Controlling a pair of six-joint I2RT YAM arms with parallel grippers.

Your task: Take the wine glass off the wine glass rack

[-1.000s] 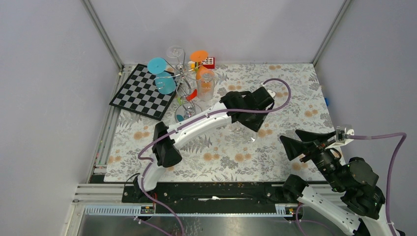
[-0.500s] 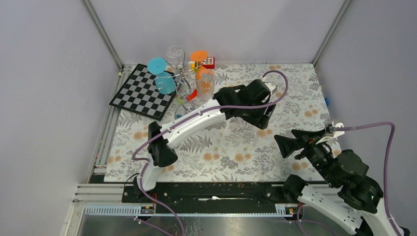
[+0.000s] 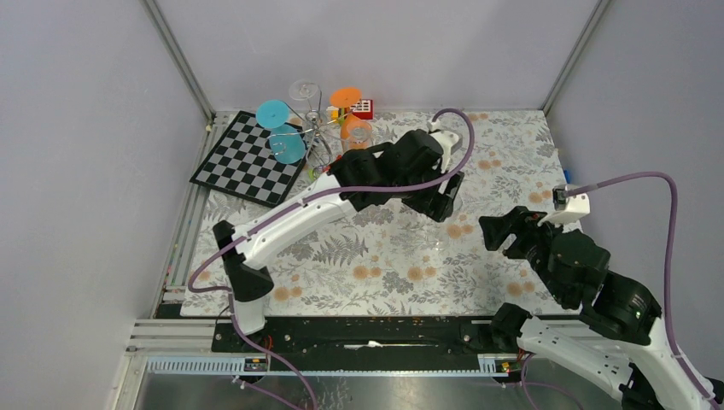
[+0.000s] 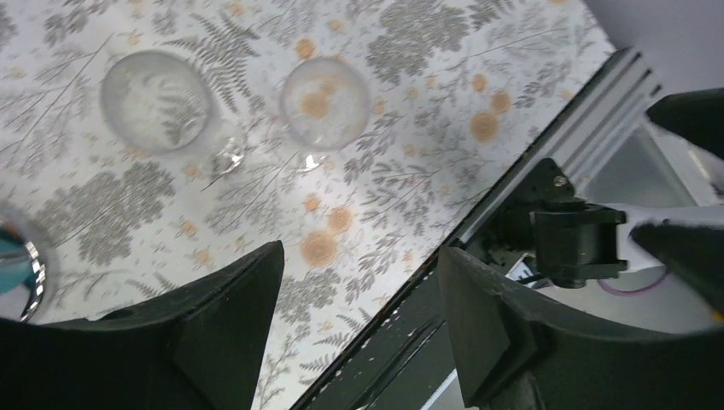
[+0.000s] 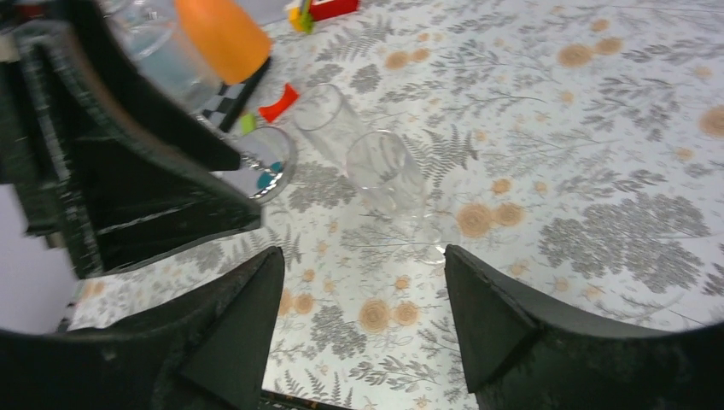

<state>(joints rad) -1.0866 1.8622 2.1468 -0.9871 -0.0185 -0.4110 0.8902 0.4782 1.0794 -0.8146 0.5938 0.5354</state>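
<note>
Floral tablecloth (image 3: 512, 154) carries two clear wine glasses (image 4: 324, 101) standing apart from the wine glass rack (image 3: 316, 137), beneath the left gripper (image 4: 359, 265), parted wide and empty like the right gripper (image 5: 363, 265); set-down appears complete, next calling for a clean upward retreat.

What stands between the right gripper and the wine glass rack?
Two clear glasses, one nearer and one farther, stand on the cloth between the right gripper and the wine glass rack; the right wrist view shows it.
</note>
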